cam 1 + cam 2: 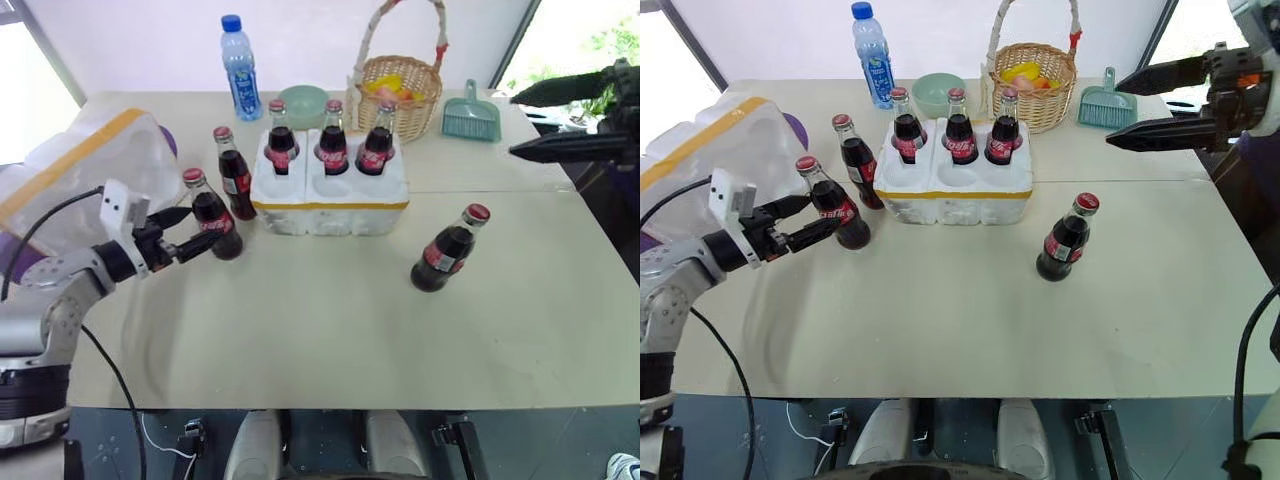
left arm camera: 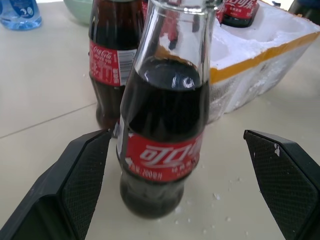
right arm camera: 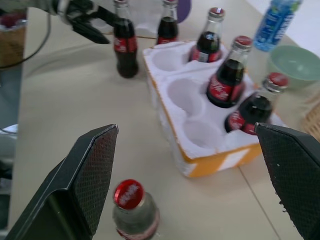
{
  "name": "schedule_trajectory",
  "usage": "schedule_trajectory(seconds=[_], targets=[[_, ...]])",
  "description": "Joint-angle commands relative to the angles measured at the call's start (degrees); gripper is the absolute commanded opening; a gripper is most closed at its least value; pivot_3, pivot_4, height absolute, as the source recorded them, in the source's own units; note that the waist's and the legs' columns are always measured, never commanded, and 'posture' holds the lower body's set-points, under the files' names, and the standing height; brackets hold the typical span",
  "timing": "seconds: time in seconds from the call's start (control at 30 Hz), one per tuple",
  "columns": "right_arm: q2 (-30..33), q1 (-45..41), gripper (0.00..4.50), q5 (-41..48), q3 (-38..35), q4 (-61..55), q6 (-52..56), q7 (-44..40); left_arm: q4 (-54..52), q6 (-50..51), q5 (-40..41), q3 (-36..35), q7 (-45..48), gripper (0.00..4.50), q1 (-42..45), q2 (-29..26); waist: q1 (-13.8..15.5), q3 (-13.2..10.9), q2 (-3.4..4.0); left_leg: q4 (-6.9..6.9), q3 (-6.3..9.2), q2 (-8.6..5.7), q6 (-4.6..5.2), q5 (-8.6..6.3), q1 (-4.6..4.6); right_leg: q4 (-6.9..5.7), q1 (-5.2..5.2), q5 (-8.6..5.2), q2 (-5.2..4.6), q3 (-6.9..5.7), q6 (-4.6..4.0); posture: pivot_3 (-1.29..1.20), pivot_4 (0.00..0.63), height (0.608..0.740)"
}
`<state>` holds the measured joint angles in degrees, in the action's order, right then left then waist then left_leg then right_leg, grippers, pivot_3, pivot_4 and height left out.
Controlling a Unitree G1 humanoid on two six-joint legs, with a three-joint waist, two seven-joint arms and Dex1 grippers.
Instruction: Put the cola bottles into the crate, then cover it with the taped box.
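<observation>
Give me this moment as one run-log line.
crate: three cola bottles in back holes, three front holes empty | left end effector: open, straddling a table bottle | right end effector: open, raised | taped box: left, off crate

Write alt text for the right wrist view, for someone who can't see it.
The open right end effector hangs to the right of a white crate with three cola bottles in one row and three empty holes. One more bottle stands just below it, and across the table the left end effector brackets another bottle.
</observation>
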<state>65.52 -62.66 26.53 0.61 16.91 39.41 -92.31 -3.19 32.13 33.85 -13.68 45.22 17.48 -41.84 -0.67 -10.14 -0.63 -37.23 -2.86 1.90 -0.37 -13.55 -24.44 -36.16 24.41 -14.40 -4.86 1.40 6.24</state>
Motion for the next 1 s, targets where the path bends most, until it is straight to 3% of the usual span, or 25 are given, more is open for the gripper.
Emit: schedule_trajectory(seconds=[0.03, 0.2, 0.3, 0.37, 0.5, 0.73, 0.87, 1.0], targets=[[0.4, 0.1, 4.50, 2.7, -3.2, -4.0, 1.7, 0.4, 1.9, -2.5, -2.2, 1.8, 0.6, 4.46, 2.7, 1.4, 0.0, 0.0, 0.00, -0.01, 0.00, 0.00, 0.00, 0.00, 0.00, -0.01, 0.00, 0.00, 0.00, 0.00, 0.00, 0.00, 0.150, 0.740], [-0.5, 1.4, 4.50, 3.9, -4.0, -6.4, 2.5, 2.1, 6.4, -4.8, -5.3, 4.0, 1.4, 4.46, 5.4, 2.6, 0.0, 0.0, 0.00, -0.03, 0.02, 0.00, 0.00, 0.00, 0.01, -0.04, 0.00, 0.01, 0.01, -0.01, 0.02, 0.00, 0.150, 0.740], [-1.0, 1.5, 4.50, 4.7, -4.5, -6.9, 3.3, 3.3, 7.4, -5.5, -5.8, 4.2, 2.4, 3.57, 6.0, 3.0, -0.1, 0.0, 0.00, -0.02, 0.01, 0.00, 0.00, 0.00, 0.01, -0.04, 0.00, 0.02, 0.01, 0.00, 0.04, 0.00, 0.150, 0.740], [-1.1, 1.7, 4.50, 5.1, -4.6, -7.2, 3.5, 3.7, 7.5, -5.7, -6.2, 4.3, 2.8, 2.64, 6.0, 3.0, -0.1, 0.0, 0.00, -0.02, 0.02, 0.01, 0.00, 0.00, 0.01, -0.04, 0.00, 0.02, 0.01, 0.00, 0.04, 0.00, 0.150, 0.740], [-1.1, 2.7, 4.50, 5.7, -5.3, -7.8, 3.7, 4.5, 4.6, -2.8, -4.4, 2.7, 3.9, 2.65, 4.6, 1.6, 0.0, 0.0, 0.00, -0.02, 0.02, 0.00, 0.00, 0.00, 0.00, -0.04, 0.00, 0.02, 0.01, 0.00, 0.04, 0.00, 0.150, 0.740], [-1.1, 3.7, 4.50, 5.7, -5.8, -7.8, 3.3, 5.3, -14.2, 15.9, 17.0, -2.3, 16.7, 2.65, -0.1, -8.5, -0.3, -0.2, -0.13, 0.04, 0.01, 0.04, 0.00, 0.00, -0.03, -0.05, 0.10, 0.02, 0.00, -0.01, 0.05, 0.00, 0.150, 0.740], [-2.1, 3.8, 4.50, 5.0, -5.4, -7.0, 2.6, 6.4, -11.3, 18.2, 20.3, -0.5, 9.0, 2.65, 13.7, -2.7, 0.9, -0.2, -0.18, -0.14, 0.20, 0.04, -0.14, 0.09, -0.04, -0.12, -0.01, -0.04, 0.08, -0.10, -0.07, 0.00, 0.150, 0.740], [-3.2, 4.0, 4.50, 4.7, -5.5, -6.9, 2.3, 8.2, -2.6, 14.7, 13.4, 3.7, -2.6, 2.65, 28.1, 8.7, 1.3, -0.2, -0.21, -0.48, 0.22, 0.01, -0.10, 0.08, -0.04, -0.10, -0.28, 0.12, 0.11, -0.07, 0.21, 0.00, 0.150, 0.740]])
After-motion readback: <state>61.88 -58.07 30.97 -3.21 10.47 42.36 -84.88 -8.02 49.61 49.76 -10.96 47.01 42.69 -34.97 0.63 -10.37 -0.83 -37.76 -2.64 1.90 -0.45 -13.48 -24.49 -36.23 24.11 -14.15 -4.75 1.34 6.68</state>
